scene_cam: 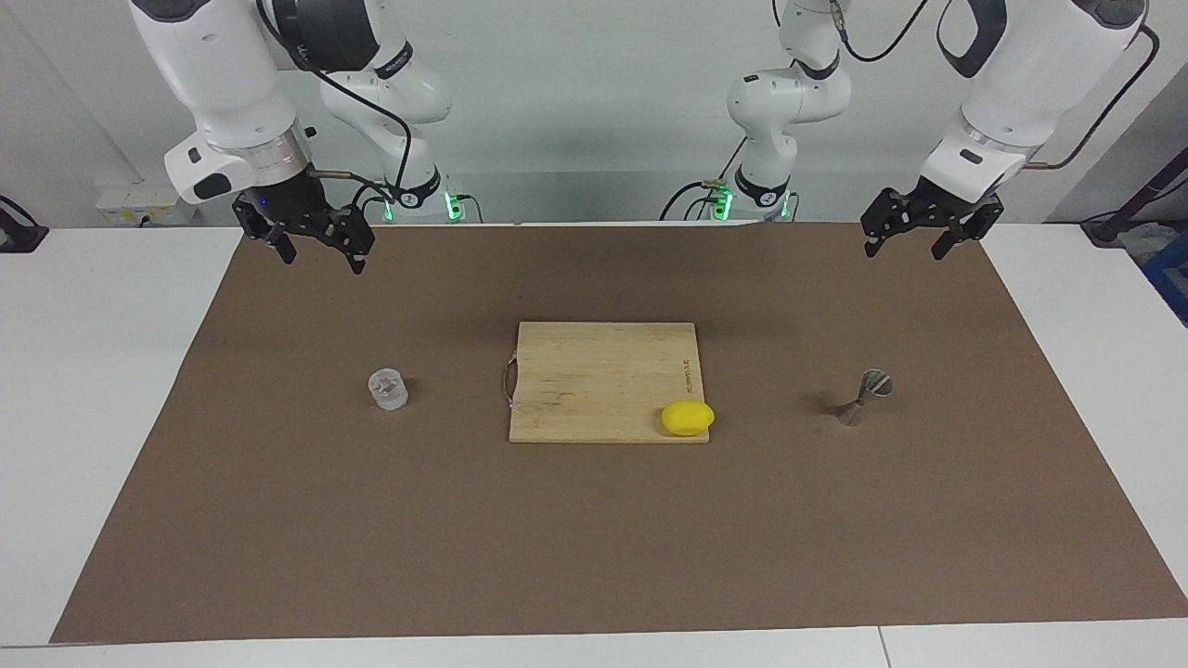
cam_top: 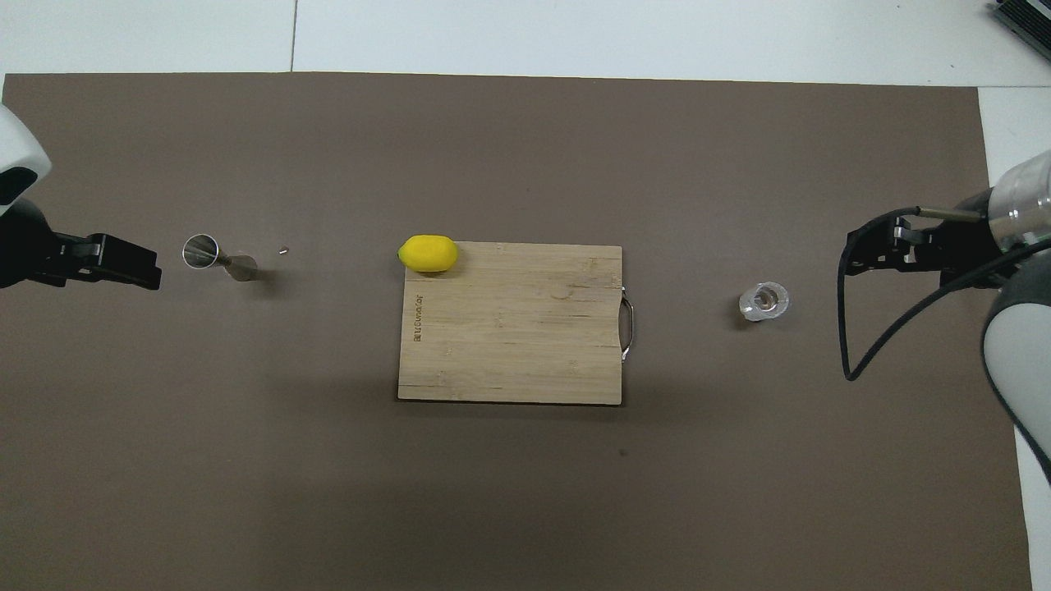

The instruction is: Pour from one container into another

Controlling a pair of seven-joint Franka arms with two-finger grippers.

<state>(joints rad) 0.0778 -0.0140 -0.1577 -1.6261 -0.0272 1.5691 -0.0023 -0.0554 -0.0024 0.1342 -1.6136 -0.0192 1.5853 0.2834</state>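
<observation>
The clear ribbed glass cup (scene_cam: 388, 389) stands upright on the brown mat toward the right arm's end; it also shows in the overhead view (cam_top: 764, 301). The grey metal hourglass jigger (scene_cam: 863, 397) stands on the mat toward the left arm's end, seen from above too (cam_top: 218, 258). My right gripper (scene_cam: 321, 260) (cam_top: 850, 258) hangs open and empty, high above the mat, closer to the robots than the cup. My left gripper (scene_cam: 905, 250) (cam_top: 152, 275) hangs open and empty, high above the mat, closer to the robots than the jigger.
A wooden cutting board (scene_cam: 594, 371) lies in the middle of the mat, with a yellow lemon (scene_cam: 688, 417) on its corner toward the jigger. A tiny speck (cam_top: 283, 249) lies on the mat beside the jigger.
</observation>
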